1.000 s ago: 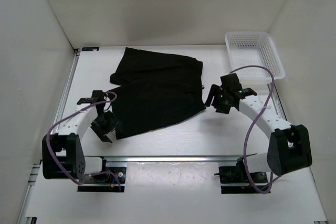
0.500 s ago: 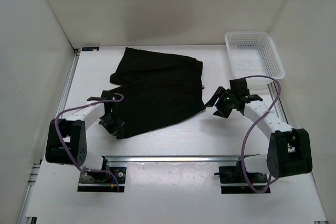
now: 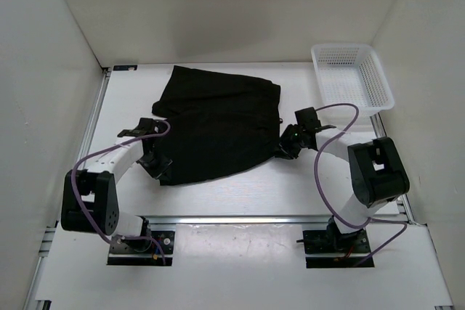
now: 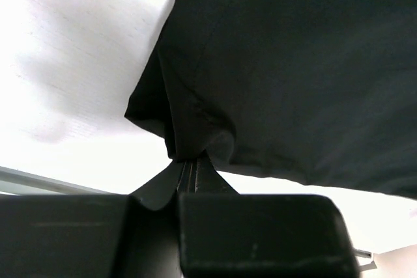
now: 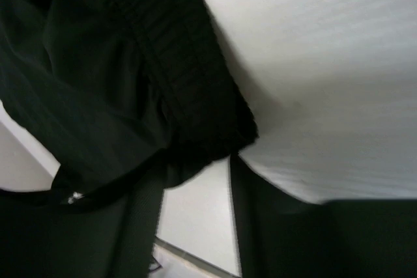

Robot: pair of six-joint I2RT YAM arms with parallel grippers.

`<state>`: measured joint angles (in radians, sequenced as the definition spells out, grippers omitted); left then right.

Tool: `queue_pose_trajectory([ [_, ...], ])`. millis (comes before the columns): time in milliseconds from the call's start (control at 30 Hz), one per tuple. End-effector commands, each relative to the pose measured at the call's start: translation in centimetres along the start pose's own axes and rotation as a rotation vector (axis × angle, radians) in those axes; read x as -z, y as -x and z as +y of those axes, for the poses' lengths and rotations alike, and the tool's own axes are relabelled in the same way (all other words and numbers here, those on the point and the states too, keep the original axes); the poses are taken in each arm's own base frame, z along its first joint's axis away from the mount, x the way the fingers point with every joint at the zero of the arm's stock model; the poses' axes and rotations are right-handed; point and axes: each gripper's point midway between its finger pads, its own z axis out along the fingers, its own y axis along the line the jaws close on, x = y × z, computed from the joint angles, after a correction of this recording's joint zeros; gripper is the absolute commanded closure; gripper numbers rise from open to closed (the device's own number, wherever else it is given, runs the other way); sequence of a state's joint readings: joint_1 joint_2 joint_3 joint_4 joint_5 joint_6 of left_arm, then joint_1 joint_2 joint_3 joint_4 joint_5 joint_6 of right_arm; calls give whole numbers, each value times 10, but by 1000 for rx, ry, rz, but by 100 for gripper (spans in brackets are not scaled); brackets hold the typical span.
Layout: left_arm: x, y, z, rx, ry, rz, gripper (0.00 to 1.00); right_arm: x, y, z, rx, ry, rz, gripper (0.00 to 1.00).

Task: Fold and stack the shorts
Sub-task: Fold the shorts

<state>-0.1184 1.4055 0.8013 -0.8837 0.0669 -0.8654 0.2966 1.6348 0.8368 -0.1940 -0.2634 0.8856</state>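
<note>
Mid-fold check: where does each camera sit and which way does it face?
Top external: above and behind both arms, looking down on the table, shorts and basket.
Left wrist: on the left claw, which shows shut on a shorts corner.
Right wrist: on the right claw, which shows open at the waistband.
Shared: the shorts, in all three.

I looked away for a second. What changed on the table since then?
The left gripper moved inward onto the shorts and closed on their near-left corner. The right gripper moved inward to the waistband corner, jaws apart around it. The shorts hardly shifted; the basket stayed put.
</note>
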Motion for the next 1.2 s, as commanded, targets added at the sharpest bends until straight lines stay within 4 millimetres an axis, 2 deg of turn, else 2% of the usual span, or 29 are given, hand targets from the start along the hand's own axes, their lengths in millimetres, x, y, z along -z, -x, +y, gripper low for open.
queue_pose_trajectory([
  [0,21,11,-13,-7,-65,-72,90,-7,21,14,-2,-10,-94,63],
  [33,23,9,-11,-7,-62,-69,90,-7,20,9,-7,-31,-94,92],
  [67,31,13,-12,-7,-71,-100,90,-4,19,10,-7,-31,-94,100],
  [133,40,11,-3,-5,-41,-113,90,1,12,-8,-20,-93,-97,100],
  [200,52,12,2,8,-43,-148,90,16,6,-12,-2,-89,-115,100],
  [233,56,9,6,8,-42,-148,90,19,-4,-24,-8,-107,-101,100],
  [267,61,8,6,23,-55,-157,90,34,-9,-26,15,-103,-116,100],
  [300,71,6,1,34,-106,-175,90,40,-12,-32,25,-120,-126,100],
  [367,73,-4,9,56,-110,-164,90,59,-27,-49,38,-157,-126,100],
  [400,81,-9,8,44,-147,-175,90,66,-31,-55,58,-169,-128,100],
  [433,82,-12,12,58,-149,-174,90,78,-34,-54,64,-154,-153,100],
  [500,85,-23,19,61,-151,-159,90,90,-48,-70,68,-193,-132,100],
  [533,92,-25,20,59,-176,-178,90,101,-50,-65,75,-164,-156,100],
  [567,95,-27,22,69,-186,-184,90,106,-60,-76,67,-194,-131,100],
  [633,106,-33,22,55,-223,-192,90,120,-65,-78,72,-181,-154,100],
  [667,117,-29,16,53,-257,-217,90,126,-73,-85,66,-205,-133,100],
  [733,132,-23,12,42,-279,-257,90,141,-74,-81,75,-182,-171,100],
  [767,151,-15,1,30,-318,-289,90,150,-68,-78,70,-184,-210,100],
  [833,169,-2,-9,5,-328,-339,90,164,-66,-78,70,-203,-237,100],
  [867,172,5,-17,-5,-314,-331,90,170,-62,-75,72,-206,-259,100],
  [900,195,17,-31,-28,-356,-385,90,178,-54,-66,85,-205,-281,100],
  [967,203,36,-51,-50,-342,-397,90,186,-40,-60,95,-226,-332,100],
  [1000,226,48,-64,-59,-376,-447,90,186,-33,-59,104,-254,-336,100],
  [1033,234,59,-75,-77,-388,-477,90,194,-20,-45,107,-238,-382,100],
  [1067,227,72,-86,-86,-359,-473,90,196,-12,-40,117,-247,-403,100],
  [1100,228,78,-94,-86,-359,-473,90,193,-2,-39,125,-280,-415,100],
  [1133,247,90,-108,-110,-390,-523,90,193,9,-29,127,-267,-444,100],
  [1167,235,102,-122,-111,-366,-502,90,191,21,-22,132,-280,-454,100],
])
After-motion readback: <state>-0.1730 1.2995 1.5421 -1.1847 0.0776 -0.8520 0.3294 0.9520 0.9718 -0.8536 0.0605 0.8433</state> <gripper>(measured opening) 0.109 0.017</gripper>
